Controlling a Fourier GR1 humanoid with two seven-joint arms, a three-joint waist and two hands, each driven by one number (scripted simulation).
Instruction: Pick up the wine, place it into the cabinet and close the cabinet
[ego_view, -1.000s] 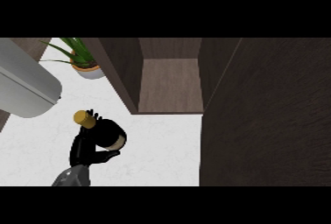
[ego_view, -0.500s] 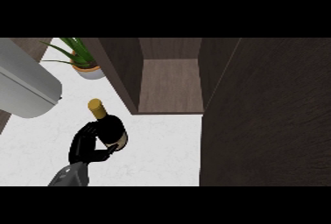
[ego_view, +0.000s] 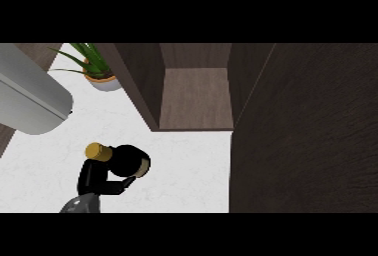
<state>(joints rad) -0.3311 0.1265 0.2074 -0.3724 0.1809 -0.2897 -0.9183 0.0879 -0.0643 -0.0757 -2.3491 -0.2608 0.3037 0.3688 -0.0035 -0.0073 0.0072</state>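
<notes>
Cabinet (ego_view: 193, 97) of dark grained wood, door (ego_view: 306, 135) open, shelf bare; counter (ego_view: 184, 170) white and marbled; a leafy plant (ego_view: 94, 67) in a pale pot at the back; a smooth grey cylinder (ego_view: 29, 100) at left. Wine (ego_view: 131, 161): dark round bottle with gold cap (ego_view: 97, 151), over the counter short of the shelf, black fingers of the left hand (ego_view: 100, 182) curled round its lower body, cap clear above them.

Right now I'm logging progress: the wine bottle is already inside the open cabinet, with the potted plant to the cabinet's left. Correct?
Not quite. The head view shows the wine bottle above the white counter, in the left hand, outside the open cabinet. The potted plant is left of the cabinet.
</notes>
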